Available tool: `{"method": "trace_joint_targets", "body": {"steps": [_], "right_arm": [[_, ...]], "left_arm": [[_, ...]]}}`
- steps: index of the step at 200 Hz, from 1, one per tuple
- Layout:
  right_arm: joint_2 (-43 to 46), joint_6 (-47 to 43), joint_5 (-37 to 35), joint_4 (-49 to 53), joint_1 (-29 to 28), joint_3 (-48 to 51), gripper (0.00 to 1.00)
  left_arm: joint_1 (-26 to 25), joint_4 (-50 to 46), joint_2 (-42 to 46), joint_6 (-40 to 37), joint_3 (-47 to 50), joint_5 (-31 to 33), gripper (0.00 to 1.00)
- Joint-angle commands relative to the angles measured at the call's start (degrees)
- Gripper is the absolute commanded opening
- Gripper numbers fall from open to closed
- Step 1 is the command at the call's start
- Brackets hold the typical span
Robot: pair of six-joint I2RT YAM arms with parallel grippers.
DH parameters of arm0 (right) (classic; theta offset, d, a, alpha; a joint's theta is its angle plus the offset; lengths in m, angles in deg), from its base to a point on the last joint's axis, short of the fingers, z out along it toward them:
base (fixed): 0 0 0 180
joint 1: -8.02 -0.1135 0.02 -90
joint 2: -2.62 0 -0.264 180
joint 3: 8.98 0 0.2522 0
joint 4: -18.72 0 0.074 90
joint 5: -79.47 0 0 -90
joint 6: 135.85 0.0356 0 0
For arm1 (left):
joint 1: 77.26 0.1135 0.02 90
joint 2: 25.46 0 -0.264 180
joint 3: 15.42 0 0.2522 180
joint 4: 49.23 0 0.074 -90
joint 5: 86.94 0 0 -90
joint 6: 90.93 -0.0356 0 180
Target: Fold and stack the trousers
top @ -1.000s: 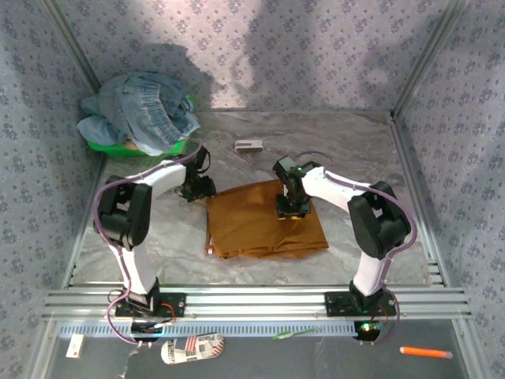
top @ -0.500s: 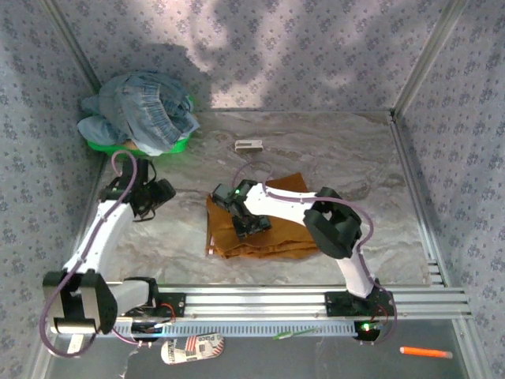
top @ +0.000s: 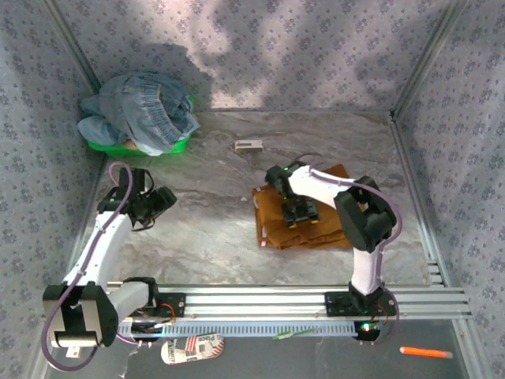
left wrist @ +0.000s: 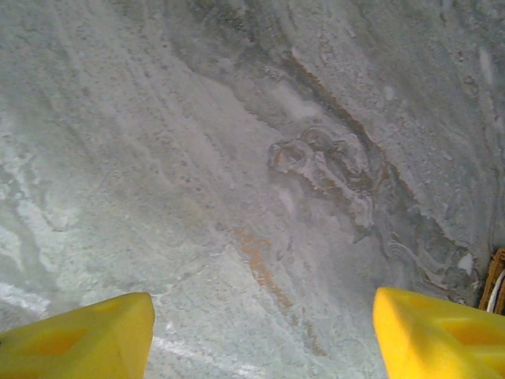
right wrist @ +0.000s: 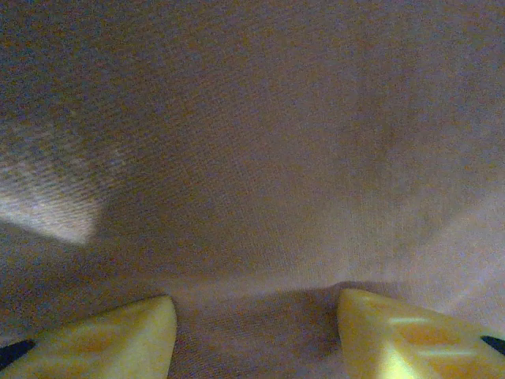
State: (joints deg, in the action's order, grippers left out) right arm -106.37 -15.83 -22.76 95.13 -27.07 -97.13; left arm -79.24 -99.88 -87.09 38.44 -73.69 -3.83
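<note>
The grey marbled table (top: 213, 229) is closed by patterned walls on three sides and by a metal rail (top: 252, 300) at the near edge. Its middle and the left half in front lie free, so there is wide room to move there.

The trousers (top: 312, 234) lie folded into a flat ochre packet on the right half of the table. Their right edge is not far from the right wall and their near edge is a little back from the rail.

In the far left corner a heap of blue jeans (top: 142, 110) fills a green basket (top: 177, 146).

The right gripper (top: 301, 215) stands on top of the packet. In its wrist view the yellow fingers (right wrist: 102, 339) are apart and rest on the cloth (right wrist: 252, 142), with nothing pinched between them.

The left gripper (top: 162, 199) hangs over bare table at the left side, well apart from the trousers. Its fingers (left wrist: 87, 339) are spread wide and hold nothing.

A small white object (top: 249, 145) lies alone behind the packet.
</note>
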Motion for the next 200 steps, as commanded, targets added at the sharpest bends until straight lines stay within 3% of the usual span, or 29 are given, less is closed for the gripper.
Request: {"method": "trace_joint_targets", "body": {"steps": [1, 48, 76, 99, 118, 160, 181, 200], "right_arm": [[0.17, -5.26, -8.09, 3.77, 3.18, -0.67, 0.58], [11.32, 2.34, -10.01, 7.44, 2.75, 0.46, 0.63], [16.09, 9.52, -3.25, 2.47, 3.56, 9.56, 0.68], [17.83, 12.82, 4.13, -8.48, 5.21, 17.61, 0.71], [16.02, 14.42, 8.01, -14.79, 7.65, 20.97, 0.72], [10.23, 13.68, 7.32, -14.52, 13.21, 21.22, 0.69], [7.05, 9.21, 8.51, -14.97, 18.06, 17.61, 0.65], [3.23, 6.49, 9.56, -10.39, 18.88, 9.56, 0.63]], "left_arm": [[0.09, 2.29, -0.43, 1.41, -0.38, -2.76, 0.73], [0.07, 2.23, 0.11, 0.43, -0.78, -3.95, 0.73], [-0.01, 4.50, -0.53, 1.47, 0.56, -5.77, 0.73], [-0.37, 5.78, -1.41, 1.73, 1.18, -6.44, 0.73], [-0.42, 6.48, -2.41, 1.93, 1.23, -7.07, 0.73], [-0.53, 6.73, -2.21, 2.04, 1.27, -6.84, 0.73], [-0.54, 8.08, -3.20, 3.22, 0.94, -7.72, 0.73], [-0.74, 8.41, -4.31, 3.64, -0.99, -8.07, 0.73]]}}
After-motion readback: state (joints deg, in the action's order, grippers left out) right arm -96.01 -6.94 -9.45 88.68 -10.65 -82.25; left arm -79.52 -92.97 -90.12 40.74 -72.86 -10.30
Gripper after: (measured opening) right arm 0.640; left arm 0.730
